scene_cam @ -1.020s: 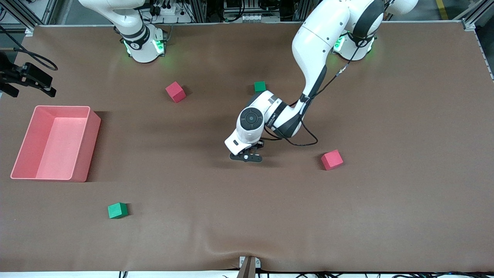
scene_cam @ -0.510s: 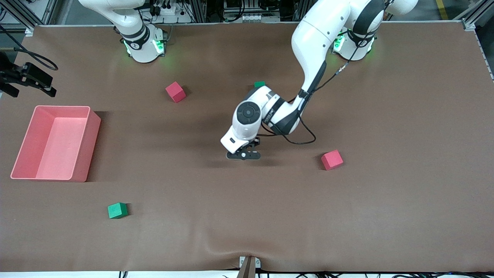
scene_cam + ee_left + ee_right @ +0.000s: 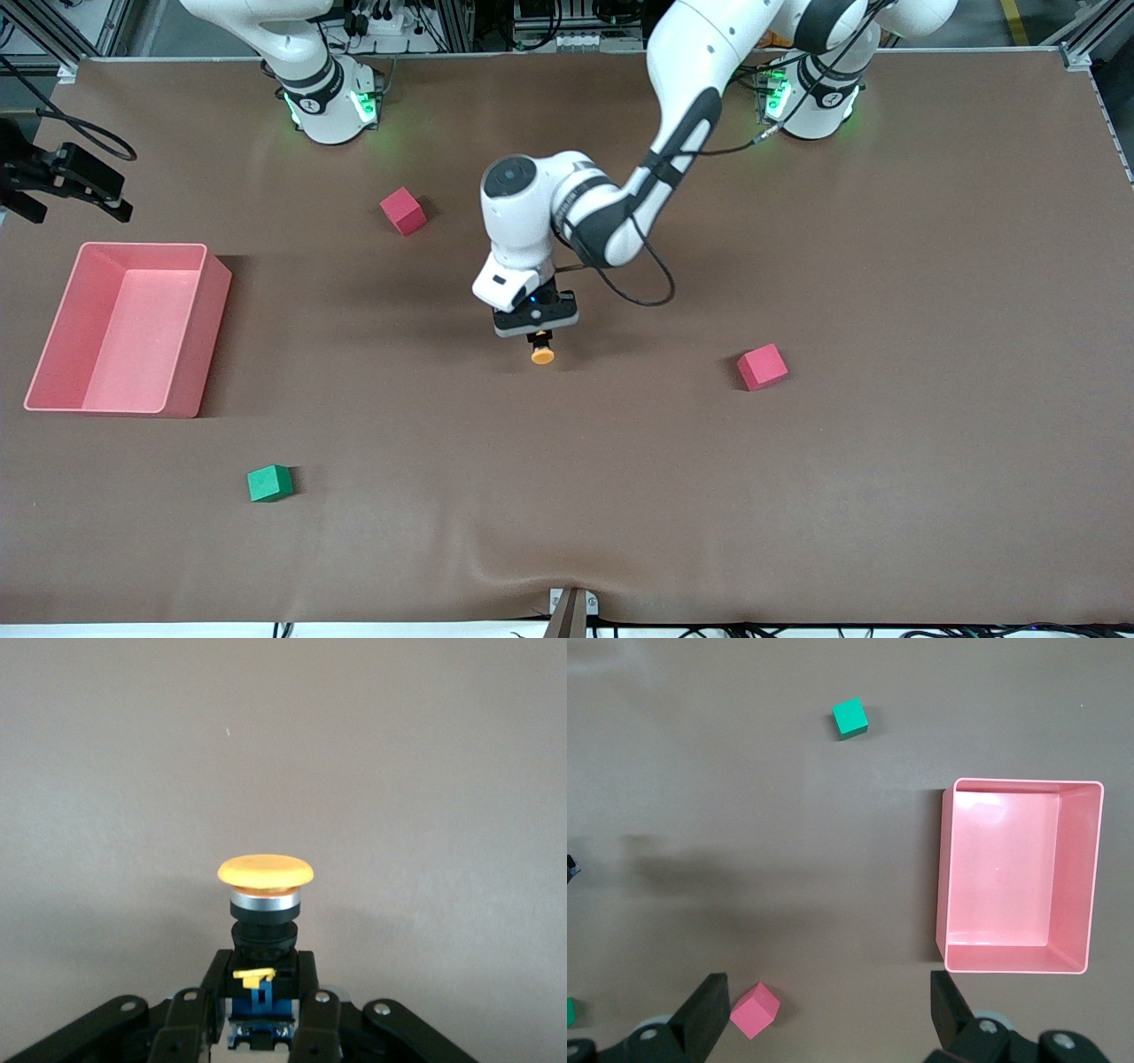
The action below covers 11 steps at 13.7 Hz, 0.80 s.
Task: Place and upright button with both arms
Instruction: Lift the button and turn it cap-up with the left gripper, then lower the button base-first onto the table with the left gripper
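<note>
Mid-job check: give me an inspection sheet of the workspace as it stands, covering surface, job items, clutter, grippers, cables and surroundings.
Surface: brown table mat, wrinkled at the edge nearest the front camera.
Job items: button held clear of the mat, orange cap pointing away from the left gripper.
Clutter: two red cubes; two green cubes; empty pink bin at the right arm's end.
Grippers: left gripper shut on the button's body, over mid-table; right gripper open, waiting high above the mat by the pink bin.
Cables: black cable looping off the left arm.
Surroundings: aluminium frame and wiring by the arm bases.
</note>
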### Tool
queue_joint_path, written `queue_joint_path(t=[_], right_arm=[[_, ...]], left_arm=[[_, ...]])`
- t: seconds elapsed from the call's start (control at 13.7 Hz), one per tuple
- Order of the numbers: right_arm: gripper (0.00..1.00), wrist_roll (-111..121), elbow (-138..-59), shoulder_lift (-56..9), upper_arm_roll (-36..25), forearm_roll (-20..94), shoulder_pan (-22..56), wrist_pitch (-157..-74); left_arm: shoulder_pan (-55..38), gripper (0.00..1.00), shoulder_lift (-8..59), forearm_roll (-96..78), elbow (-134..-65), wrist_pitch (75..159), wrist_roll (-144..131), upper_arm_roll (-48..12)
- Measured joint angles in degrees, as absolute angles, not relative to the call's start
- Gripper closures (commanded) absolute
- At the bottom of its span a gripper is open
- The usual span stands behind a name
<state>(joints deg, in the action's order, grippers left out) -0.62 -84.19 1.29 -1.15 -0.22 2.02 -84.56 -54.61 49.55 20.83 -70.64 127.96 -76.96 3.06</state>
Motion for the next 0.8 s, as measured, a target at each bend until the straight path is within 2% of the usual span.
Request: queue_joint_path(t=[0.44, 0.8], right_arm=[[0.0, 0.97, -84.18, 1.29, -1.32, -0.23, 1.99, -84.44], [0.0, 2.41, -84.18, 1.28, -1.5, -0.23, 1.96, -84.29]], left_arm=[[-57.01, 1.0, 52.03, 53.95, -71.61, 128.3, -101.49, 3.55], [-57.25, 1.0, 55.09, 71.74, -72.32, 128.99, -110.14, 3.64]])
